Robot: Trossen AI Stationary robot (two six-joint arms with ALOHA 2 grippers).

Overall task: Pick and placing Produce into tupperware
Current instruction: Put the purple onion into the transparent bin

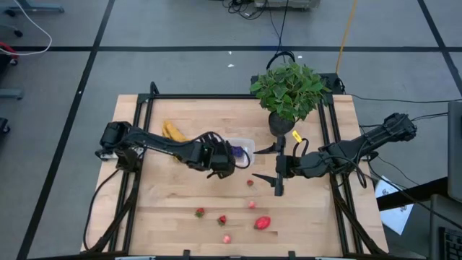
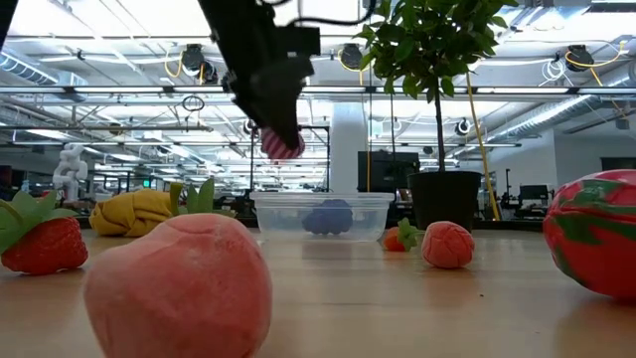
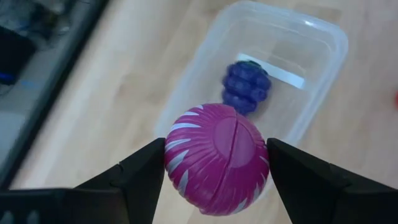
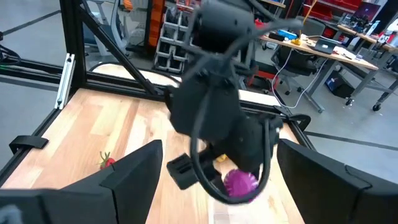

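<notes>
Starting at the left of the light wooden worktop (image 1: 180,195), a yellow banana bunch (image 1: 172,131) is seen lying just behind the left arm. The left tool (image 3: 216,163) is closed on a round magenta toy vegetable with pale stripes (image 3: 215,158), which is held in the air above the near end of the small clear plastic tupperware box (image 3: 323,74). Inside that box a dark purple, bumpy toy berry (image 3: 247,86) is already lodged. In front of the box, scattered across the open wood, several pieces of produce are found: a red strawberry with green leaves (image 1: 200,212), a second small red strawberry (image 1: 222,219), a pink piece (image 1: 227,237) near the front edge, a larger red piece (image 1: 263,222), a small pink piece (image 1: 252,204), and another small red piece (image 1: 250,183) closer to the box. A leafy green potted plant (image 1: 289,90) is stood behind the box towards the right. The right tool (image 1: 279,175) is held spread wide and empty over the worktop to the right of the box, well clear of the produce.
</notes>
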